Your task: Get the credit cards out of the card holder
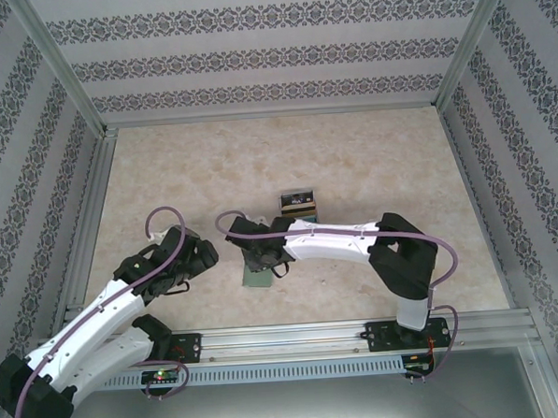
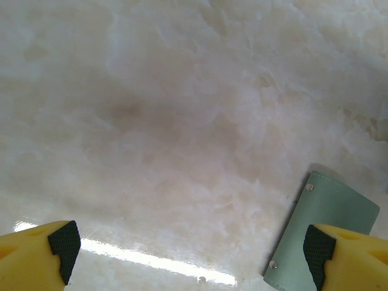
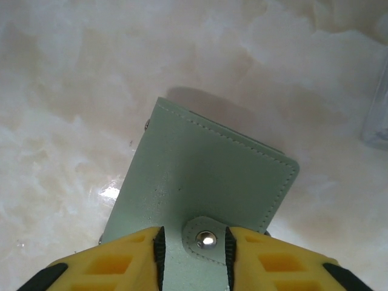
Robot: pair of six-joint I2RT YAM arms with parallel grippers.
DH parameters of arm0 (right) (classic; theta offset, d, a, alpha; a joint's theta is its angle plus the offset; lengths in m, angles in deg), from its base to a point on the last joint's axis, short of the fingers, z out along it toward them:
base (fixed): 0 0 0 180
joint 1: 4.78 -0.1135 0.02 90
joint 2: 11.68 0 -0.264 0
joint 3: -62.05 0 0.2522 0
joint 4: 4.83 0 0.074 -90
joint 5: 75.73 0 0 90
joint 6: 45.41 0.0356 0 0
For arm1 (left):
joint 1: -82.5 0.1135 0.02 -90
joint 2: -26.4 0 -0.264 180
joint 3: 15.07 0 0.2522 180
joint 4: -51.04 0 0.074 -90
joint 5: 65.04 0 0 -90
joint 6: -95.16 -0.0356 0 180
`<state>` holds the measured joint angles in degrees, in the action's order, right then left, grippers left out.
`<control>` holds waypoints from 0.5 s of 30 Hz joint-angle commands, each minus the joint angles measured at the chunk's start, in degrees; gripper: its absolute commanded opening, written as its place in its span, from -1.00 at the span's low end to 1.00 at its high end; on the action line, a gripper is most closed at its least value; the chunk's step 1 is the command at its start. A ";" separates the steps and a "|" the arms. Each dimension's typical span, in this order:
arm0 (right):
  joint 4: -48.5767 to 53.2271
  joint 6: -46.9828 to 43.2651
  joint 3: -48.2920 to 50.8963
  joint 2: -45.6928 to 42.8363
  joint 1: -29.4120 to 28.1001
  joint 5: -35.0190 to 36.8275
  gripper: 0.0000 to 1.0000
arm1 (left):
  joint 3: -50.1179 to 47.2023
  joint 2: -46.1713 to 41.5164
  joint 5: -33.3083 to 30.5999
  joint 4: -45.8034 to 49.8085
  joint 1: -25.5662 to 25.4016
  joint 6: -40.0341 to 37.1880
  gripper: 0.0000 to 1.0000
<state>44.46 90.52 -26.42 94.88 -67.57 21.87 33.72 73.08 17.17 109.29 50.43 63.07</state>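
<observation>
right gripper (image 3: 194,245) part open above the snap tab (image 3: 207,238) of the card holder (image 3: 206,163), bottom centre of its wrist frame; holder lies flat, looks closed. left gripper (image 2: 191,245) spread wide, holder corner at lower right. some credit cards (image 1: 298,205) already out, mid-frame top view. peel the tab up slowly and pin the body with the left so it doesn't lift

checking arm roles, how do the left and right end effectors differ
The left end effector is wide open; the right end effector is part open above the snap tab of the card holder. The left end effector holds nothing, above bare table; the right end effector is over the card holder. Both have yellow fingers, black pads.
</observation>
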 commanded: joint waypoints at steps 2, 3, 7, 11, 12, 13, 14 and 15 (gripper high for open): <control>4.02 1.99 -2.25 2.77 -0.57 -0.17 -0.27 | -0.67 -1.41 -0.89 3.21 1.12 -0.07 0.94; 3.94 1.98 -2.46 3.10 -0.56 -0.28 -0.26 | -0.75 -1.55 -0.72 3.24 1.18 -0.16 0.94; 4.17 1.98 -3.23 4.88 -0.56 -0.82 -0.24 | -1.01 -1.89 -0.56 3.70 1.22 -0.17 0.94; 4.37 1.98 -3.51 5.98 -0.54 -1.68 -0.15 | -1.36 -2.49 -0.35 3.87 1.27 -0.06 0.94; 4.28 1.92 -3.50 6.02 -0.56 -1.92 -0.15 | -1.50 -2.62 -0.34 3.92 1.29 0.06 0.94; 4.27 1.87 -3.50 6.16 -0.50 -2.10 -0.14 | -1.56 -2.80 -0.36 3.86 1.31 0.18 0.94; 4.39 1.89 -3.50 6.14 -0.63 -2.16 -0.10 | -1.65 -2.82 -0.34 3.78 1.30 0.19 0.95; 4.61 1.91 -3.55 6.02 -0.70 -2.30 -0.08 | -1.63 -2.84 -0.31 3.78 1.31 0.25 0.95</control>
<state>47.13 91.44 -28.96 99.78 -67.59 20.75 32.82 71.00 17.21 110.69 51.13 63.04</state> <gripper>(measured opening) 0.453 0.972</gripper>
